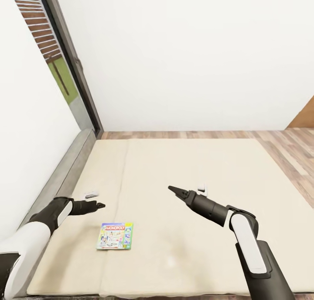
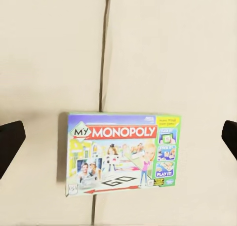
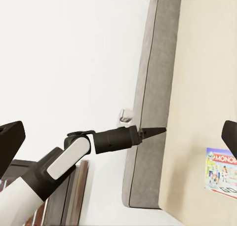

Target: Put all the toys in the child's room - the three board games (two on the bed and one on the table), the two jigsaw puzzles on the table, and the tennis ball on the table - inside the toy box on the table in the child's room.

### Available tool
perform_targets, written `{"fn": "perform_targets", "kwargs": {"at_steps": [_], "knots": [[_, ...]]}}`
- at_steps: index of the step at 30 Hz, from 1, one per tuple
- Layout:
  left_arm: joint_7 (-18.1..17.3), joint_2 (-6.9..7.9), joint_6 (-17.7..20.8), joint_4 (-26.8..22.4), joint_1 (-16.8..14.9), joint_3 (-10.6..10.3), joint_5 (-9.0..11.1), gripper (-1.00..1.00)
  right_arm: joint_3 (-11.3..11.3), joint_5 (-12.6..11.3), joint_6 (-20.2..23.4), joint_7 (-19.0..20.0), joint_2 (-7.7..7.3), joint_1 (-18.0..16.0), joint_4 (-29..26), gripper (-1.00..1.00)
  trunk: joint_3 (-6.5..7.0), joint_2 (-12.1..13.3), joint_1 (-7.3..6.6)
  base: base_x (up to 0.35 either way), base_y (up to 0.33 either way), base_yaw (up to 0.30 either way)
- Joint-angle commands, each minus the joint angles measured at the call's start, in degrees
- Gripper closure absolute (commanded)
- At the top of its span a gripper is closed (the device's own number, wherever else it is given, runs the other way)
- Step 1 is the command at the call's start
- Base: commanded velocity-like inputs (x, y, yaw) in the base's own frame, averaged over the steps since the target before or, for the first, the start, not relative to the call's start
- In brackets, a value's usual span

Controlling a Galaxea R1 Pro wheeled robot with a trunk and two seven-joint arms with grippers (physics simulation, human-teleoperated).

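One board game (image 1: 114, 236), a flat Monopoly box with a pale multicoloured cover, lies flat on the beige mattress of the bed (image 1: 196, 169) near its front left. My left gripper (image 1: 100, 205) hovers above the mattress just behind and left of the box, open. In the left wrist view the box (image 2: 123, 153) sits between and below the two dark fingertips (image 2: 10, 142), which stand far apart. My right gripper (image 1: 171, 188) hangs open over the middle of the mattress, well right of the box. The right wrist view catches the box's edge (image 3: 222, 172) and my left arm (image 3: 74, 154).
A low grey headboard (image 1: 65, 173) runs along the bed's left side against the white wall. A tall dark-framed window (image 1: 65, 60) stands at the back left. Wood-plank floor (image 1: 288, 151) borders the bed behind and to the right.
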Motion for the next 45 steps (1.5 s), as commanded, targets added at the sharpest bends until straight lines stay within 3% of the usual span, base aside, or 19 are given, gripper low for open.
{"fn": "perform_targets", "kwargs": {"at_steps": [1,12,45], "knots": [[0.07,0.04,0.45,-0.07,-0.03,-0.15,0.54,-1.0,-0.15,0.37,0.32,0.44,0.08,-0.04,-0.01,-1.0,-0.13,-0.1,0.03,0.0,0.042,0.212],[0.19,0.06,0.45,-0.07,-0.03,-0.12,0.47,-1.0,-0.15,0.39,0.24,0.41,0.14,-0.04,0.03,-1.0,-0.42,-0.1,0.03,0.0,0.132,0.126],[0.23,-0.01,0.44,-0.1,-0.03,-0.08,0.46,-1.0,-0.14,0.54,-0.1,0.39,0.16,-0.04,0.77,-1.0,-0.31,-0.1,0.03,0.028,0.006,-0.001]]}}
